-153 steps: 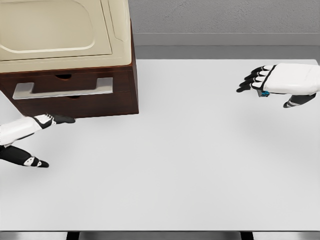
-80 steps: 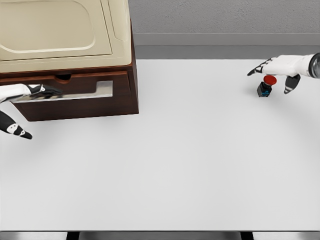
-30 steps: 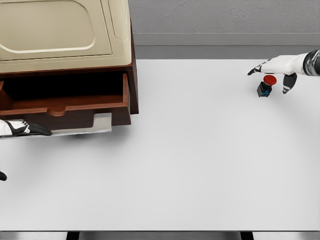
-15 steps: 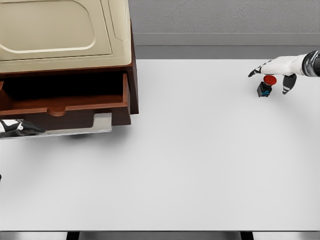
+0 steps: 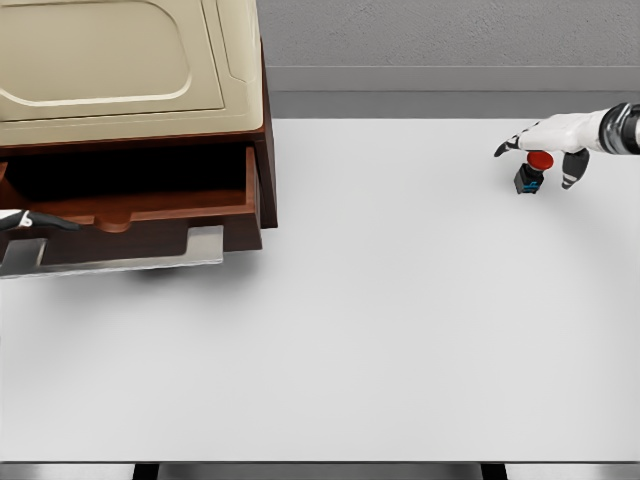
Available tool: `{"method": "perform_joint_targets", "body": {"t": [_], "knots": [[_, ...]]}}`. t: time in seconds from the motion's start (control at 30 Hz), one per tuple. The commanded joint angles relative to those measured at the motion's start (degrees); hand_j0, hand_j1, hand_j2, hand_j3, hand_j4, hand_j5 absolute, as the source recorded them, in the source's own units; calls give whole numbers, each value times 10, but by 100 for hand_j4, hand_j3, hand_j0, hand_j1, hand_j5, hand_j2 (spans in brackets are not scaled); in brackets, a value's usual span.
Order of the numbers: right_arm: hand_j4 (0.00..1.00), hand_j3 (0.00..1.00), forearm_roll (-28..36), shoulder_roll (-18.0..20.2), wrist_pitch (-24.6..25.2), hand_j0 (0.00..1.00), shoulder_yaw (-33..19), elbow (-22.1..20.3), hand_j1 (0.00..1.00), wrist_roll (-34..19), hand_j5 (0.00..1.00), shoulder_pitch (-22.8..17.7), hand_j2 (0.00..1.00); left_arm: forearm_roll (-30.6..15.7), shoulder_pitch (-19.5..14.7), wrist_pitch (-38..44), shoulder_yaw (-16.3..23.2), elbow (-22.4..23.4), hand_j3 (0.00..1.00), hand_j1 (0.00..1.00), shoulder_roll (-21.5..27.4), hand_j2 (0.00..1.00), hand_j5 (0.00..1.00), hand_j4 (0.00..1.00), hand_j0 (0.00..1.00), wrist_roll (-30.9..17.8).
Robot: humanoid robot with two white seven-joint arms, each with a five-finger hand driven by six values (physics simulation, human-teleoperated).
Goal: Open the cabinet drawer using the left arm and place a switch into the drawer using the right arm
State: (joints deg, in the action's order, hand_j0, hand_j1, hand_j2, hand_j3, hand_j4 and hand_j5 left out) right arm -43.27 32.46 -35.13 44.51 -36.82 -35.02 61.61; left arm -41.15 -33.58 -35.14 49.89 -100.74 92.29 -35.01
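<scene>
Now drawer [image 5: 130, 205] seen pulled out of cabinet [image 5: 130, 70], silver handle [image 5: 120, 255] in front. Left hand [image 5: 30, 220] barely seen at drawer's left front edge; grip cannot be told. Red-capped switch [image 5: 531, 172] stood on table [image 5: 400, 320], far right. Right hand [image 5: 550, 140] held just above switch, fingers spread, nothing grasped.
</scene>
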Motion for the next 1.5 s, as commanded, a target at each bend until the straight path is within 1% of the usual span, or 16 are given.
{"method": "perform_joint_targets", "body": {"t": [0.0, 0.07, 0.17, 0.2, 0.27, 0.47, 0.53, 0.57, 0.63, 0.77, 0.8, 0.9, 0.97, 1.1, 1.23, 1.47], "knots": [[97, 97, 1, -1, 1, 97, -1, 0, 97, 0, 97, 0, 97, -18, 0, 1, -5, 7, 100, 100, 1, 100, 100, 100, 100, 0], [97, 97, 1, 0, 1, 97, -1, 0, 97, 0, 97, 0, 97, -31, 0, 1, -8, 39, 100, 100, -2, 100, 100, 100, 100, 0], [97, 97, 1, 0, 1, 97, -2, 6, 97, 0, 97, 1, 97, -38, 0, 1, -8, 63, 100, 100, -4, 100, 100, 100, 100, 0], [93, 93, 1, 0, 1, 93, -2, 7, 93, 0, 93, 0, 93, -45, 0, 1, -8, 63, 100, 100, -4, 100, 100, 100, 100, 0], [86, 86, 2, 0, 1, 86, -3, 10, 86, 0, 86, 0, 86, -48, 0, 1, -8, 92, 100, 100, -5, 100, 100, 100, 100, 0], [85, 85, 1, -1, 1, 85, -2, 17, 85, 0, 85, 1, 85, -45, 0, 1, 10, 121, 100, 100, -5, 100, 100, 100, 100, 0], [85, 85, 1, -1, 1, 85, -2, 17, 85, 0, 85, 0, 85, -45, 0, 1, 22, 143, 100, 100, -5, 100, 100, 100, 100, 0], [83, 83, 1, -1, 1, 83, -2, 17, 83, 0, 83, 0, 83, -45, 0, 1, 23, 143, 100, 100, -5, 100, 100, 100, 100, 0], [72, 72, 2, -1, 1, 72, -2, 17, 72, 0, 72, 0, 72, -45, 0, 1, 27, 143, 100, 100, -5, 100, 100, 100, 100, 0], [70, 70, 2, -2, 1, 70, -2, 17, 70, 0, 70, 0, 70, -45, 1, 1, 28, 146, 100, 100, -5, 100, 100, 100, 100, 0], [66, 66, 2, -2, 1, 66, -2, 17, 66, 0, 66, 0, 66, -45, 1, 1, 28, 146, 100, 100, -5, 100, 100, 100, 100, 0], [65, 65, 3, -6, 1, 65, -2, 17, 65, 0, 65, 0, 65, -45, 1, 1, 28, 147, 100, 100, -5, 100, 100, 100, 100, 0], [60, 60, 3, -6, 1, 60, -2, 17, 60, 0, 60, 0, 60, -45, 1, 1, 28, 147, 100, 100, -5, 100, 100, 100, 100, 0], [59, 59, 3, -6, 1, 59, -2, 17, 59, 0, 59, 0, 59, -45, 1, 1, 29, 147, 100, 100, -5, 100, 100, 100, 100, 0], [49, 49, 3, -7, 1, 49, -2, 17, 49, 0, 49, 0, 49, -45, 0, 1, 31, 147, 100, 100, -5, 100, 100, 100, 100, 0], [47, 47, 10, -13, 1, 47, -7, 2, 47, 0, 47, 0, 47, -45, 1, 1, 33, 147, 100, 100, -5, 100, 100, 100, 100, 0]]}}
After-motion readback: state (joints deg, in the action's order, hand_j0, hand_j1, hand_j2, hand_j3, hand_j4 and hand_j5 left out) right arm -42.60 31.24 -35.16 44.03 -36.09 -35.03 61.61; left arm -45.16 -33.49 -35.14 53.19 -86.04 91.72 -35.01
